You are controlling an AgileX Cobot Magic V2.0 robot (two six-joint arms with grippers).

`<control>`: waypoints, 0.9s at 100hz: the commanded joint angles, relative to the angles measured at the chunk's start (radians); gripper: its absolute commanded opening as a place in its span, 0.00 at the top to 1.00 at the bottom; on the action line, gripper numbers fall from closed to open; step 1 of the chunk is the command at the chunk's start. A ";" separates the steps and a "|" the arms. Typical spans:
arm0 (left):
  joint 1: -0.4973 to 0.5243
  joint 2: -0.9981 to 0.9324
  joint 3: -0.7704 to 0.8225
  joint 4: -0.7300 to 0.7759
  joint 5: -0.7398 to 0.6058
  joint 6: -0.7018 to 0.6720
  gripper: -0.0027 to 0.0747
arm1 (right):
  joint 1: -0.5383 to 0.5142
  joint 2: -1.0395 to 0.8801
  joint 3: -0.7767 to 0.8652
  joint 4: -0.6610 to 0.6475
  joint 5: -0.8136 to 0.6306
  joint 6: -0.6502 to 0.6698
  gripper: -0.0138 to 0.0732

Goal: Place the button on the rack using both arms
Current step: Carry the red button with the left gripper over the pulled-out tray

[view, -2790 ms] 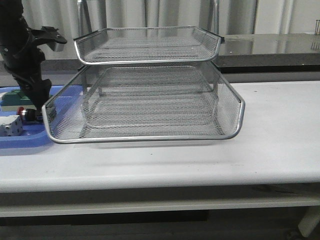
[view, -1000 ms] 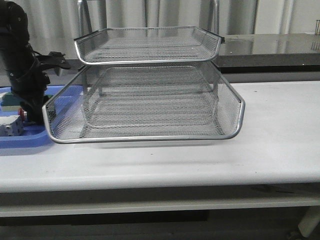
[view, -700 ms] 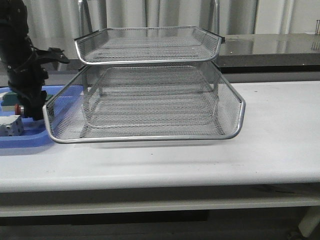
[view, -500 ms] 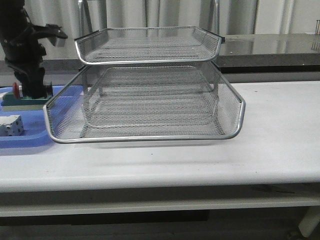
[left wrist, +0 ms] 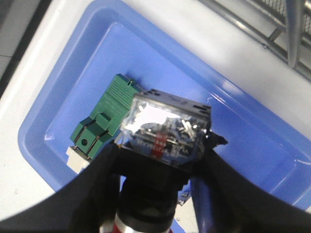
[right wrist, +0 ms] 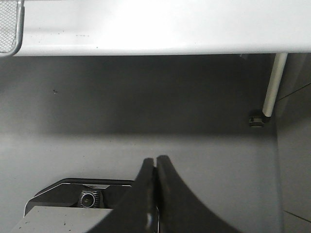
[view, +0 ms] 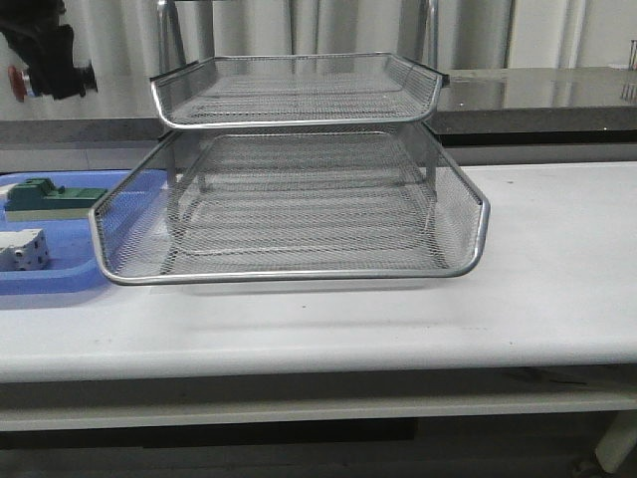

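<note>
**Q:** Front view: where is the task's thing, and what is holding it?

**A:** The button is hanging at the upper left of the frame, gripped by the left gripper, well above the blue tray and left of the rack's top tier. Only the red cap is showing clearly; the body is merging with the dark gripper, so its outline there is uncertain. A green block and a white part are lying in the tray at the left edge.

**Q:** Left wrist view: how is the grasp sitting, and how does the thing look?

**A:** The two fingers are clenching the button's black cylindrical body at lower centre, one on each flank. The transparent block end, showing metal contacts and a red label, is pointing up toward the camera at mid-frame. A sliver of red is peeking out at the bottom edge.

**Q:** How is it likely handling?

**A:** It appears rigid, hard plastic and light. The round body is probably prone to rolling or twisting between narrow fingers, so the flat-sided block end is offering the second arm the surer hold.

**Q:** Right wrist view: what is the other arm doing?

**A:** The right gripper is sitting at lower centre with fingertips pressed together, grasping nothing, facing the grey floor beneath the table edge. The rack's corner is showing at upper left.
</note>
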 commanded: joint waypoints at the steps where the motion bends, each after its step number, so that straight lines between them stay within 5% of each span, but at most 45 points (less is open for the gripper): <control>1: 0.004 -0.113 -0.023 -0.025 0.020 -0.027 0.93 | -0.001 0.000 -0.034 -0.015 -0.037 -0.003 0.92; 25: 0.004 -0.258 0.104 -0.061 0.020 -0.043 0.93 | -0.001 0.000 -0.034 -0.015 -0.037 -0.003 0.92; 55: -0.012 -0.443 0.288 -0.278 0.020 -0.043 0.93 | -0.001 0.000 -0.034 -0.015 -0.037 -0.003 0.92; 90: -0.229 -0.487 0.385 -0.282 0.020 -0.043 0.93 | -0.001 0.000 -0.034 -0.015 -0.036 -0.003 0.92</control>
